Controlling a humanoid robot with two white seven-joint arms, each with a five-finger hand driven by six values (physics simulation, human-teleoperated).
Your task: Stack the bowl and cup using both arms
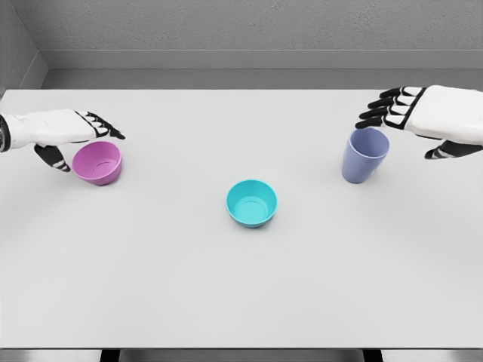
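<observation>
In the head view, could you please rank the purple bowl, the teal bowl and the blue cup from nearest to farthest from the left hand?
From the left hand:
1. Purple bowl, just below its fingers at the table's left.
2. Teal bowl, mid-table.
3. Blue cup, far right, beneath the right hand.

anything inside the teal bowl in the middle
Nothing: the teal bowl shows only its own bare bottom. Its near inner wall is hidden by the rim, as is the table beneath it.
</observation>
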